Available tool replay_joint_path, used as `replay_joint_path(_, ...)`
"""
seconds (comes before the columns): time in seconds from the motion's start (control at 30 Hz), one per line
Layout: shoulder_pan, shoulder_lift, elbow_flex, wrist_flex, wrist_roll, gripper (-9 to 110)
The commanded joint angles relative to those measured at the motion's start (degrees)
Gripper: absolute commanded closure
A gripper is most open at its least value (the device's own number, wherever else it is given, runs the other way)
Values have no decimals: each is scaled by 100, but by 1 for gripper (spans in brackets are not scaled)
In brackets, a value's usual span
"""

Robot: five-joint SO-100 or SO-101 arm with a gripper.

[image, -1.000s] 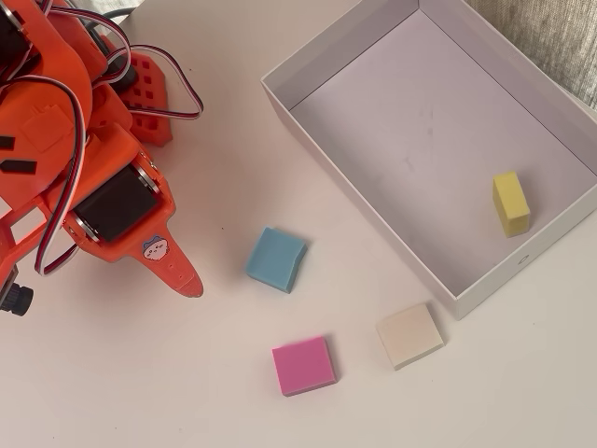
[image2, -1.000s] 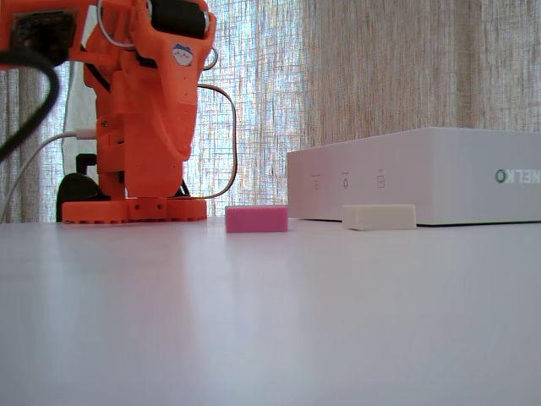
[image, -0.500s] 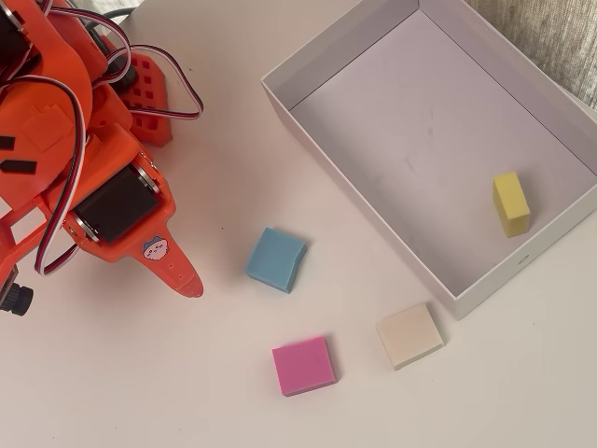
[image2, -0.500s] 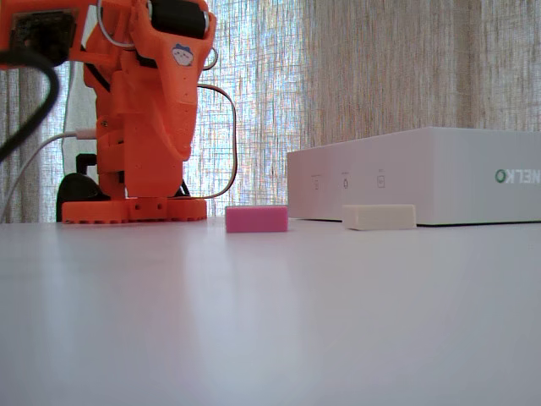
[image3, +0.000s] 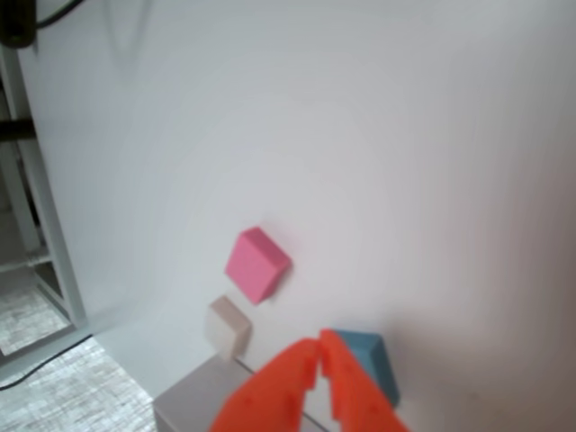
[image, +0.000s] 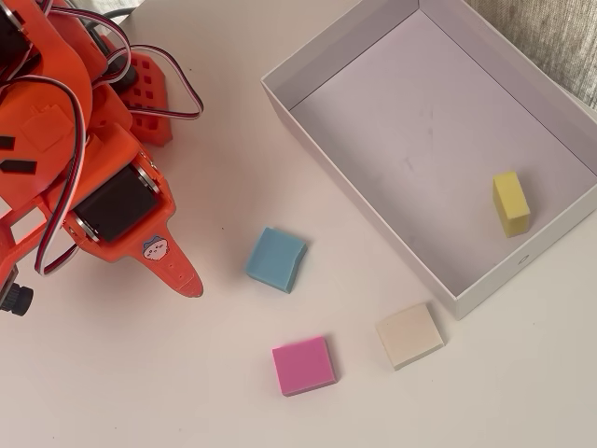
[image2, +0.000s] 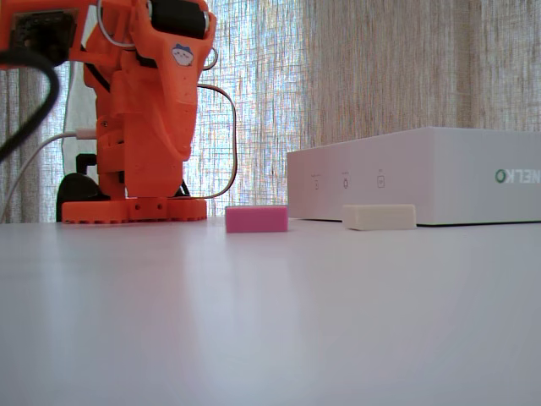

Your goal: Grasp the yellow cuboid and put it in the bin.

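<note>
The yellow cuboid (image: 510, 203), a small matte, foam-like block, lies inside the bin (image: 353, 43) near its lower-right wall in the overhead view, on the pale lavender-grey floor. The bin is a large, shallow rectangular white box with thin walls; in the fixed view its side (image2: 423, 178) appears as a plain white face. Outside it on the smooth white table (image: 140, 373) lie three flat squarish slabs, well apart: a blue block (image: 276, 259), a pink block (image: 303, 365) and a cream block (image: 409, 335), the last just beside the bin's corner. The orange plastic gripper (image3: 320, 349) has its tapered fingertips together, apparently empty, though the wrist view is soft. The fixed view shows no change from the two earlier frames.
</note>
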Motion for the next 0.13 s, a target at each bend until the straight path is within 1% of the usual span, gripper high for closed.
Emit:
replay_joint_path(0.0, -9, -26, -35, -70, 0, 110)
replay_joint_path(0.1, -9, -26, -35, -70, 0, 110)
